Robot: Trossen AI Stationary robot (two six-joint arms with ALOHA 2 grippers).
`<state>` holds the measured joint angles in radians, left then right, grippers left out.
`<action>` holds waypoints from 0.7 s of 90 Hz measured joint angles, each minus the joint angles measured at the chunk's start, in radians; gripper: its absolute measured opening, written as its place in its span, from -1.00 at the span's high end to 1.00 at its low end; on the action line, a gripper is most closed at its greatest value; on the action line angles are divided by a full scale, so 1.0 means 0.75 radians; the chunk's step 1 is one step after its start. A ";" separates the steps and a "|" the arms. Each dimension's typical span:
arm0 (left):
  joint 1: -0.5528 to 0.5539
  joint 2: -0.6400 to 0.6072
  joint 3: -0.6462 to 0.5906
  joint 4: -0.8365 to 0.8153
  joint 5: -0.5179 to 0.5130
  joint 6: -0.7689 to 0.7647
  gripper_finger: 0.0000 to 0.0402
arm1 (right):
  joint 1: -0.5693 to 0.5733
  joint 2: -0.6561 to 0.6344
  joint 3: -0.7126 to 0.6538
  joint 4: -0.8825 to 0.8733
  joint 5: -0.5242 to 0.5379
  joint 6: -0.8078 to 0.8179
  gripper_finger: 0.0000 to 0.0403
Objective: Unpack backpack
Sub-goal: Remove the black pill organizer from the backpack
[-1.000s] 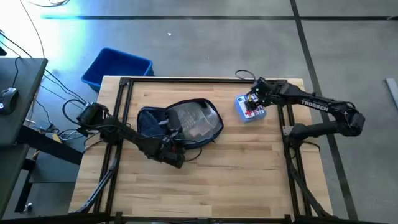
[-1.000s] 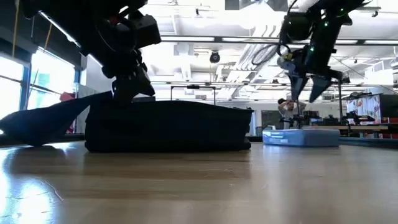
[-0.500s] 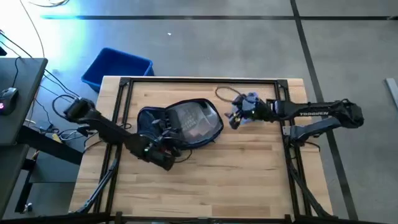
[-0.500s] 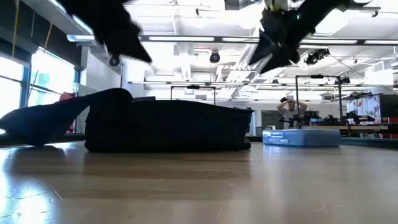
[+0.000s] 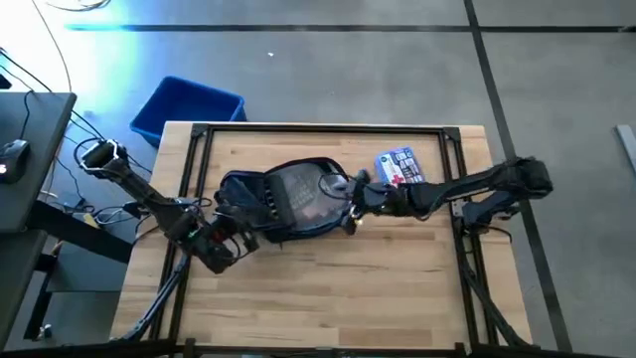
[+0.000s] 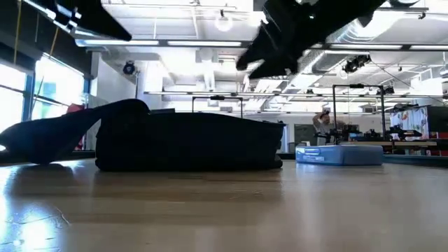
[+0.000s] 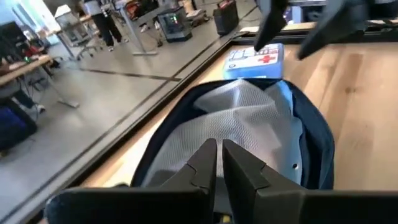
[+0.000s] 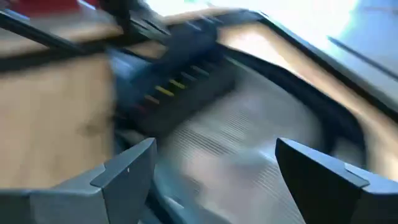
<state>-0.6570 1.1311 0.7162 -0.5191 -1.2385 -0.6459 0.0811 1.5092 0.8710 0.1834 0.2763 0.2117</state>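
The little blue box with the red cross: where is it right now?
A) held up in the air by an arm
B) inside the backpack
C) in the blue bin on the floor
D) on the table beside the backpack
D: the blue box lies flat on the table, apart from the backpack, on the right arm's side; the right gripper, fingers open, is over the backpack, not on the box.

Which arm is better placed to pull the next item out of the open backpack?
Right, probably. The right gripper hangs open at the edge of the soft dark navy fabric backpack, facing its mesh-lined opening. The left gripper, fingers shut, sits off the backpack's near-left corner.
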 joint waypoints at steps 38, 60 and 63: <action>0.022 -0.019 -0.047 -0.010 0.023 -0.070 0.97 | 0.114 0.547 0.454 0.118 -0.181 -0.199 -0.56; 0.022 -0.019 -0.047 -0.017 0.043 -0.114 0.97 | 0.078 0.791 0.907 -0.368 0.009 -0.092 -0.56; 0.022 -0.019 -0.047 -0.019 0.067 -0.116 0.97 | 0.063 0.808 0.950 -0.448 0.039 -0.056 -0.56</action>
<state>-0.6403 1.1172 0.6811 -0.5332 -1.1885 -0.7327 0.1286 2.1151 1.5836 -0.1523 0.3055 0.1698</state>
